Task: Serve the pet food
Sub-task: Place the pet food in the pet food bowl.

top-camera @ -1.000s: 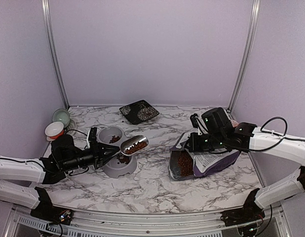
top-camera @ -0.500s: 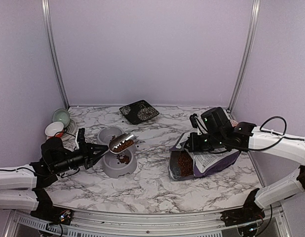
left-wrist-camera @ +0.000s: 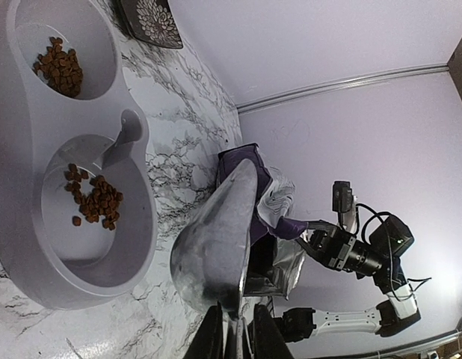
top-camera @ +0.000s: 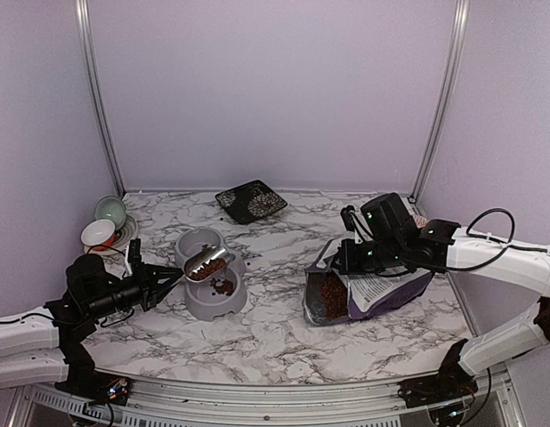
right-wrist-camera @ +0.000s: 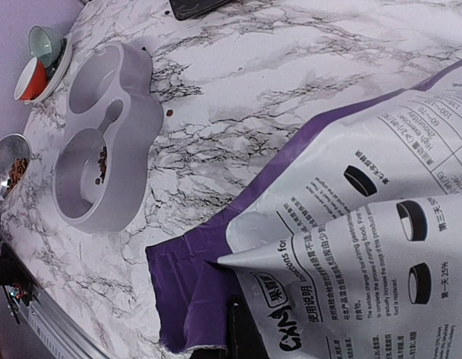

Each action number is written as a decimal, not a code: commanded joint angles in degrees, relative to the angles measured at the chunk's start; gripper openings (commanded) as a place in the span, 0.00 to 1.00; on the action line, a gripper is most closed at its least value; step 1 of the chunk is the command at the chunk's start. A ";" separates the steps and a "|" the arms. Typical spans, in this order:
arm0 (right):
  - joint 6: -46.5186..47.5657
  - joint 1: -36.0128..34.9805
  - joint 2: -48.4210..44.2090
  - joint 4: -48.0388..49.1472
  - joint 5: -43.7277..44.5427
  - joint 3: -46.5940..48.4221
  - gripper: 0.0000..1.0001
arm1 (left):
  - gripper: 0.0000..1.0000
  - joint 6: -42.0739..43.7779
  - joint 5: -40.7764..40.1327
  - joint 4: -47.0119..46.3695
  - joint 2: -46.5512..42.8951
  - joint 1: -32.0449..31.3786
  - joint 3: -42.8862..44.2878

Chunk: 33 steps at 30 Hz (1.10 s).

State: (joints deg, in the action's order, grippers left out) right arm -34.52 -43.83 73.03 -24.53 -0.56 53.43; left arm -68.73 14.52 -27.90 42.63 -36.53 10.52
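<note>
Pet food (top-camera: 206,273) fills the scoop (top-camera: 210,259) above the bowl (top-camera: 211,307); we find left pincer (top-camera: 175,277) gripping the scoop, right pincer (top-camera: 349,256) pinching the bag (top-camera: 386,289).

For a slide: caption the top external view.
Left arm's fingers hold a shiny metal scoop of reddish-brown kibble over the grey double bowl; right fingers grip the purple-and-white bag.

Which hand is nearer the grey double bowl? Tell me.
Left. The left hand is just left of the bowl, holding the scoop over it; the right hand is across the table, gripping the bag.
</note>
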 commanded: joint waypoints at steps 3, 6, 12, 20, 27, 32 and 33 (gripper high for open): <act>-0.99 0.58 -0.08 2.17 -0.30 3.04 0.00 | 0.00 2.07 -0.18 4.00 -2.80 1.12 -0.73; -1.07 0.59 -0.16 2.17 -0.28 2.91 0.00 | 0.00 2.67 -0.32 5.82 -3.82 1.36 -0.77; -1.12 0.53 0.00 2.38 -0.49 2.84 0.00 | 0.00 3.87 -1.06 9.14 -5.57 1.82 -0.52; -1.16 0.58 0.11 2.39 -0.59 2.86 0.00 | 0.00 5.87 -2.01 12.67 -6.13 1.91 0.21; -1.24 0.59 -0.17 2.21 -0.33 2.49 0.00 | 0.00 9.18 -4.32 19.13 -7.05 1.91 2.71; -1.33 0.59 -0.08 2.38 -0.42 2.53 0.00 | 0.00 9.40 -4.62 19.81 -7.36 1.95 3.01; -1.34 0.59 -0.01 2.39 -0.41 2.56 0.00 | 0.00 9.48 -4.68 19.81 -7.19 1.91 2.97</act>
State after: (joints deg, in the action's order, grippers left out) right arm -34.57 -43.83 73.21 -24.53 -0.99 53.43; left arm -60.90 10.87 -9.34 36.07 -34.85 11.38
